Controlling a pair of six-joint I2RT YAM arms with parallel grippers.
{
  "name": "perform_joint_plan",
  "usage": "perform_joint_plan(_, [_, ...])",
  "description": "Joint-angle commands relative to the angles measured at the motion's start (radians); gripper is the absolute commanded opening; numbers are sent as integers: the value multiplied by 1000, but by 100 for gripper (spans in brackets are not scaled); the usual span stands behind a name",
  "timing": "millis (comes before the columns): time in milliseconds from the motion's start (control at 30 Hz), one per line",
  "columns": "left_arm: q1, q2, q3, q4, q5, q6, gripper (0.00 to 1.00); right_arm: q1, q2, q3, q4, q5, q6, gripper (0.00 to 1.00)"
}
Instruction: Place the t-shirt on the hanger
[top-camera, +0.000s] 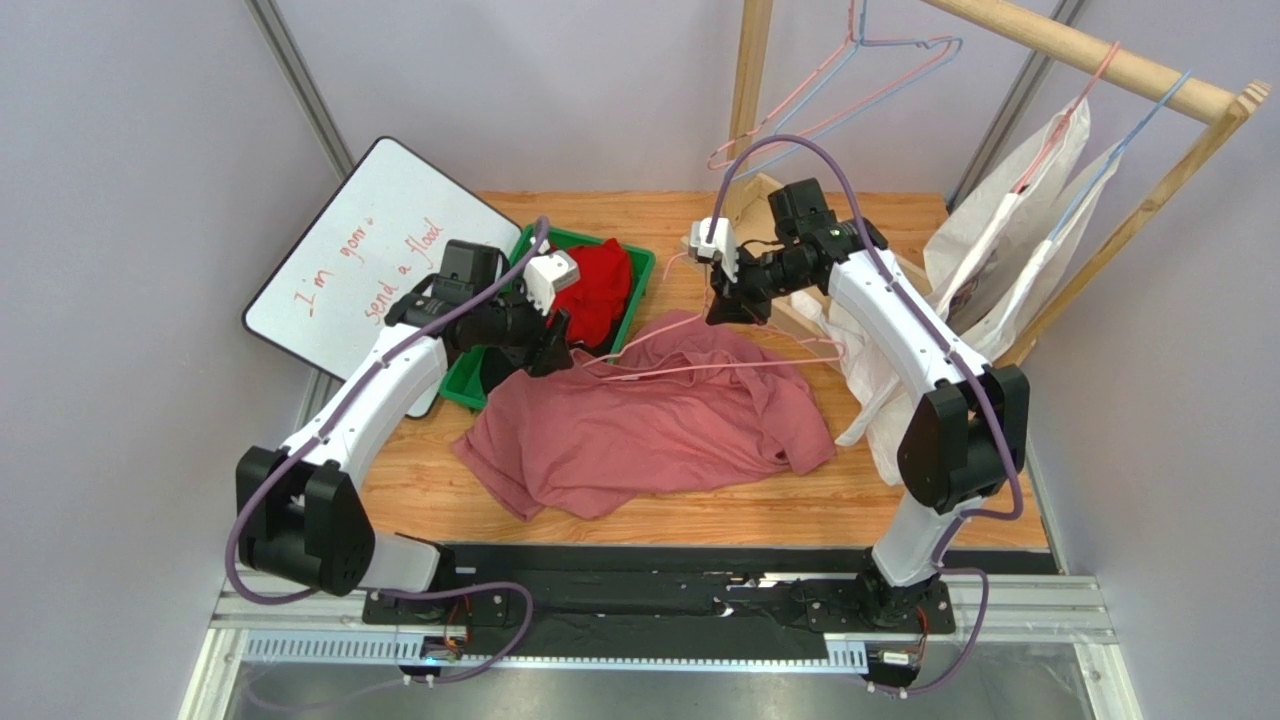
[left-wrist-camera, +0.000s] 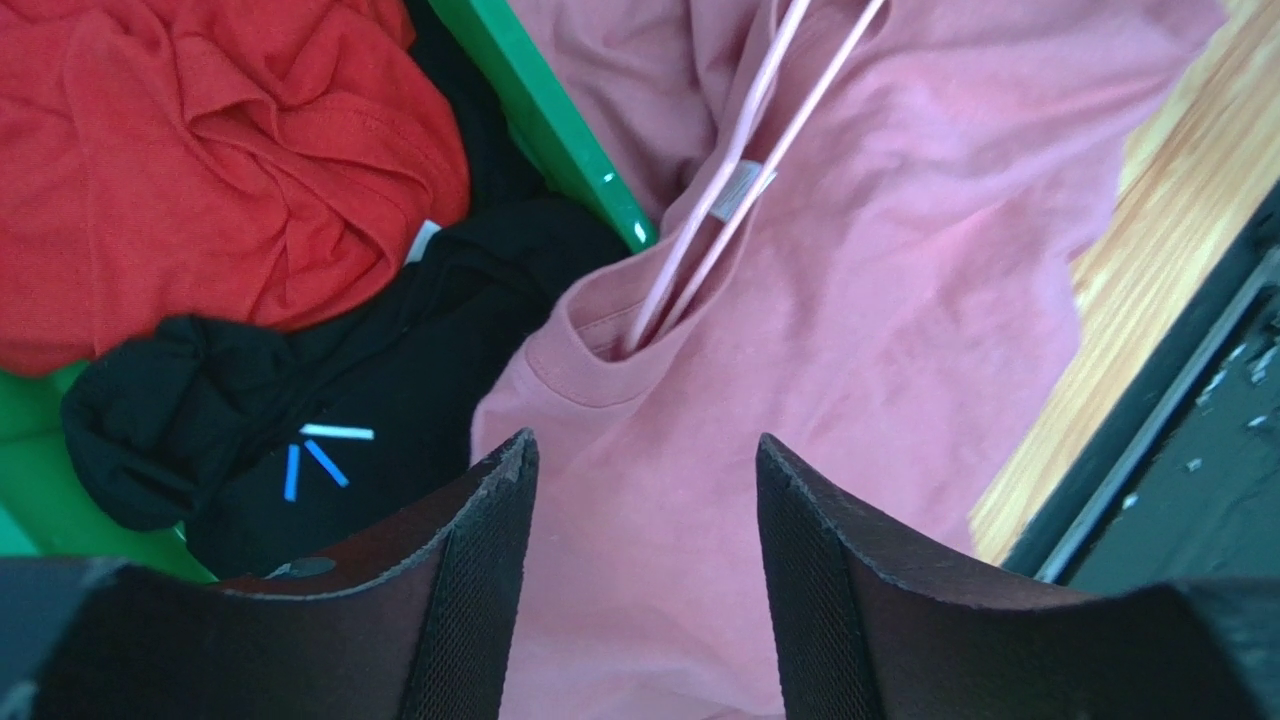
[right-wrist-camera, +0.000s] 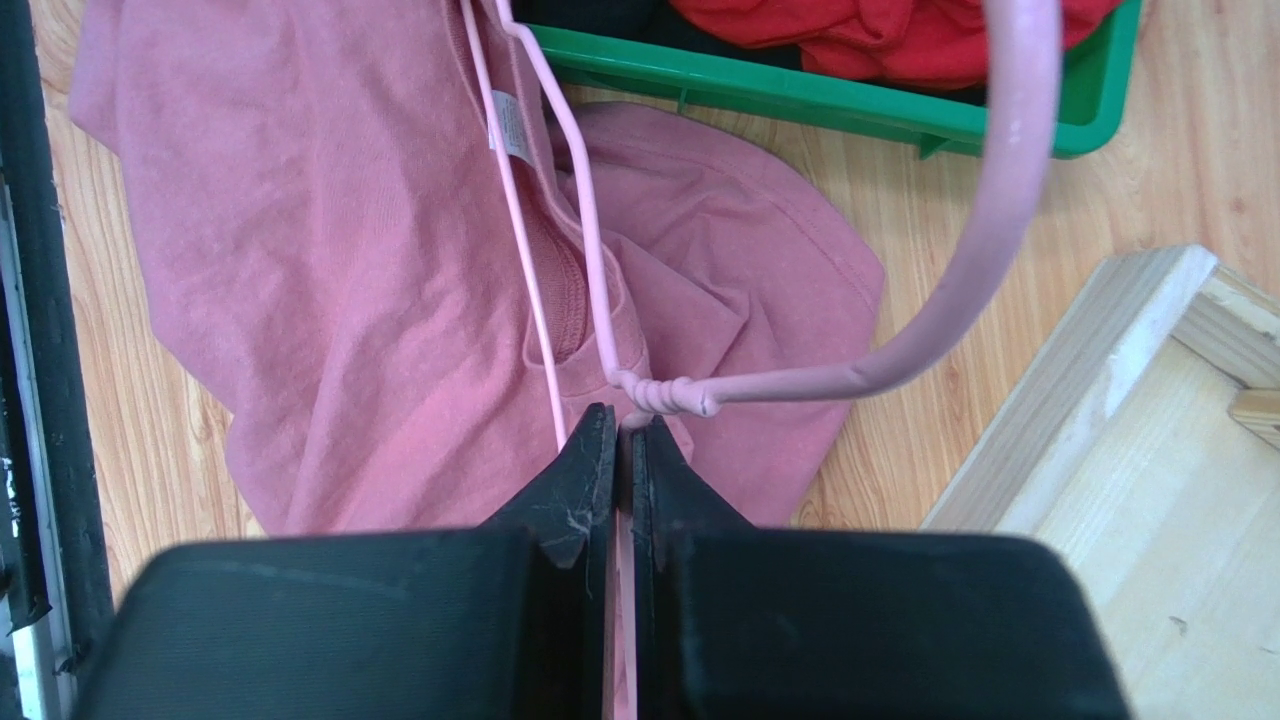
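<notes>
The dusty rose-pink t-shirt (top-camera: 646, 428) lies rumpled on the wooden table; it also shows in the left wrist view (left-wrist-camera: 887, 300) and the right wrist view (right-wrist-camera: 301, 270). The pink wire hanger (top-camera: 706, 342) has one end pushed into the shirt's neck opening (left-wrist-camera: 661, 315). My right gripper (right-wrist-camera: 622, 428) is shut on the hanger just below its twisted neck (right-wrist-camera: 669, 395), holding it above the shirt, with its hook curving away (right-wrist-camera: 992, 195). My left gripper (left-wrist-camera: 643, 458) is open and empty, hovering over the shirt's collar beside the green bin.
A green bin (top-camera: 639, 278) holds a bright red garment (top-camera: 597, 285) and a black garment (left-wrist-camera: 301, 405). A whiteboard (top-camera: 368, 255) leans at the back left. A wooden rack (top-camera: 1112, 68) with pale-blue and pink hangers and white bags (top-camera: 999, 255) stands at the right.
</notes>
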Motion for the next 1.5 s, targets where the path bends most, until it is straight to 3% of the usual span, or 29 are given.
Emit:
perform_joint_plan(0, [3, 31, 40, -15, 37, 179, 60, 14, 30, 52, 52, -40, 1, 0])
perform_joint_plan(233, [3, 133, 94, -57, 85, 419, 59, 28, 61, 80, 74, -74, 39, 0])
perform_joint_plan(600, [5, 195, 76, -107, 120, 528, 61, 39, 75, 57, 114, -80, 70, 0])
perform_joint_plan(933, [13, 219, 23, -54, 55, 583, 63, 42, 101, 41, 113, -108, 100, 0])
perform_joint_plan(1067, [13, 239, 22, -44, 90, 591, 63, 46, 124, 51, 122, -134, 129, 0])
perform_joint_plan(1467, [-49, 256, 76, -3, 167, 526, 30, 65, 193, 107, 205, -197, 257, 0])
